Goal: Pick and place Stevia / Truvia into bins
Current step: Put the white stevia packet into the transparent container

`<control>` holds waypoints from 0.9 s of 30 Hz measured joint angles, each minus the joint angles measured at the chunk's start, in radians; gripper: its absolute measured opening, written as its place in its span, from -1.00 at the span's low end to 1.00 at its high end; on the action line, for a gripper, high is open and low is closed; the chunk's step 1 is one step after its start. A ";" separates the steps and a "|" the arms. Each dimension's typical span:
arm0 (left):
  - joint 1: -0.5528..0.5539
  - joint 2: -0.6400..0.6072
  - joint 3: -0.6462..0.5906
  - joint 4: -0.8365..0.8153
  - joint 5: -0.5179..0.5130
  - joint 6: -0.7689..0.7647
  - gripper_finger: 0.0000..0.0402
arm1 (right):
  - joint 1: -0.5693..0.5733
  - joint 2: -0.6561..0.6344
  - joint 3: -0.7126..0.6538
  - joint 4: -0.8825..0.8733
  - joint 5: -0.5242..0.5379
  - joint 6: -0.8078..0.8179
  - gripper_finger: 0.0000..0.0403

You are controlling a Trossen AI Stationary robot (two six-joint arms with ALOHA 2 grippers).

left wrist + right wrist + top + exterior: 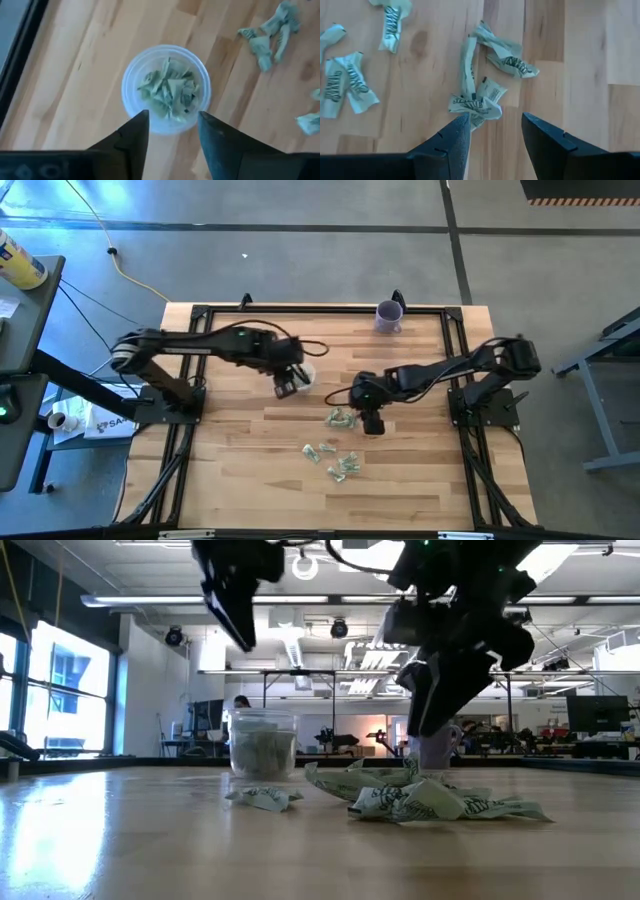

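Left gripper (290,387) hangs above the cup (166,89), toward the far half of the table (240,470), left of centre; its two dark fingers (132,137) stand apart with nothing between them. Cup: round, low, wide-mouthed, translucent whitish plastic, upright. Contents: a loose heap of crumpled green-and-white packets (170,92), filling most of the visible floor; in the low view the fill reaches partway up the wall.

Table: light wood planks, dark frame along the edges.

Loose packets (335,450) lie on the wood near the table's centre and toward the near edge, in three small clusters, well apart from the cup. All are thin paper, creased and twisted, no longer flat. No shared direction; long axes point various ways.

Right gripper (372,423) is low just right of the centre cluster (475,102), fingers spread, empty. The nearest packet lies crumpled just ahead of the fingertips (457,130); contact cannot be told. One strip in that cluster runs roughly along the fingers' line.

Purple mug (389,316) stands at the far edge, right of centre
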 joint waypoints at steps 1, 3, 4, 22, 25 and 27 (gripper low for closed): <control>-0.007 -0.023 -0.007 -0.015 -0.012 -0.025 0.04 | 0.000 0.010 0.001 0.000 -0.009 0.004 -0.16; -0.025 -0.062 -0.031 -0.054 -0.033 -0.079 0.06 | 0.000 0.024 0.006 0.001 -0.026 0.015 -0.16; -0.036 -0.080 -0.044 -0.058 -0.047 -0.107 0.06 | 0.000 0.031 0.007 0.007 -0.039 0.026 -0.16; -0.173 -0.165 -0.186 -0.067 -0.082 -0.282 -0.23 | -0.046 0.131 0.007 0.069 -0.165 0.224 -0.18; -0.173 -0.165 -0.187 -0.081 -0.081 -0.294 -0.25 | -0.060 0.131 0.007 0.089 -0.172 0.255 -0.26; -0.172 -0.165 -0.188 -0.091 -0.082 -0.294 -0.26 | -0.072 0.131 0.007 0.099 -0.186 0.273 -0.34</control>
